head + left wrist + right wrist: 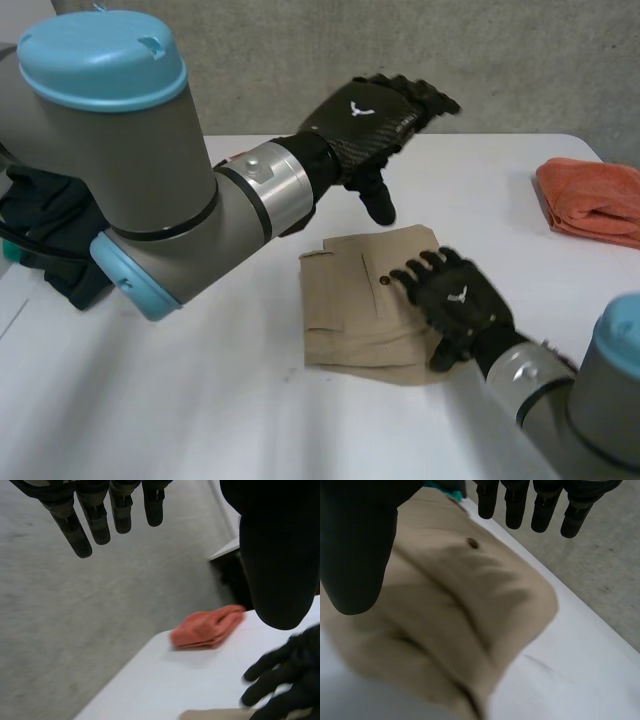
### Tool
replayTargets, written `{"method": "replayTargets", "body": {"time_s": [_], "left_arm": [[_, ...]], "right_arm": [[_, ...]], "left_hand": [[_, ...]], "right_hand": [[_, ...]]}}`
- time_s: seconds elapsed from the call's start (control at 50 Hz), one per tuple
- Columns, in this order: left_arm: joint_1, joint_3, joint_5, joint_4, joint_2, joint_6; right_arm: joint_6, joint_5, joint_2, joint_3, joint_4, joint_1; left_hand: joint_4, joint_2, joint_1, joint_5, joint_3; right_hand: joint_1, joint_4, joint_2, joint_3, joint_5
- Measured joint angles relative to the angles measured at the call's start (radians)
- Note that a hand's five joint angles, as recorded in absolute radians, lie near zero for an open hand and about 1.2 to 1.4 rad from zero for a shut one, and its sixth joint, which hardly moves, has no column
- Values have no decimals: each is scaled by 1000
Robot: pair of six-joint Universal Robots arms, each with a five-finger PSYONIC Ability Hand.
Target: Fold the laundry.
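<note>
Left hand (375, 115) raised, fingers extended; right hand (458, 300) low, fingers loosely spread.

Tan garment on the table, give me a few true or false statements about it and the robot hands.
The tan garment lies folded on the white table. True.
The left robot hand grips the garment. False: it is open in the air, holding nothing.
The right robot hand is open over the tan garment. True.
The orange cloth lies on the garment. False: it lies apart, near the table's edge.
</note>
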Motion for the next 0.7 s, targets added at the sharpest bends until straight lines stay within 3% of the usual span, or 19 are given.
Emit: {"method": "replayTargets", "body": {"time_s": [0.14,0.46,0.52,0.56,0.58,0.62,0.7], "left_arm": [[6,10,116,-48,-13,-37],[3,-3,114,-42,-28,-41],[3,-6,114,-42,-27,-41],[3,-8,114,-42,-26,-41],[3,-9,114,-42,-26,-41],[3,-10,114,-42,-25,-41],[4,-10,113,-42,-22,-41]], "right_arm": [[-1,5,48,75,-187,31],[-73,25,257,-54,-335,59],[-87,23,271,-68,-335,59],[-96,20,280,-82,-337,57],[-97,20,281,-86,-337,57],[-96,20,282,-96,-341,55],[-90,25,280,-127,-358,50]], "left_hand": [[0,0,0,0,0],[0,0,0,0,0],[0,0,0,0,0],[0,0,0,0,0],[0,0,0,0,0],[0,0,0,0,0],[0,0,0,0,0]], "right_hand": [[0,0,0,0,0],[30,29,32,32,24],[269,273,274,273,157],[568,648,658,649,164],[610,729,738,727,164],[709,886,887,882,164],[836,980,968,967,164]]}}
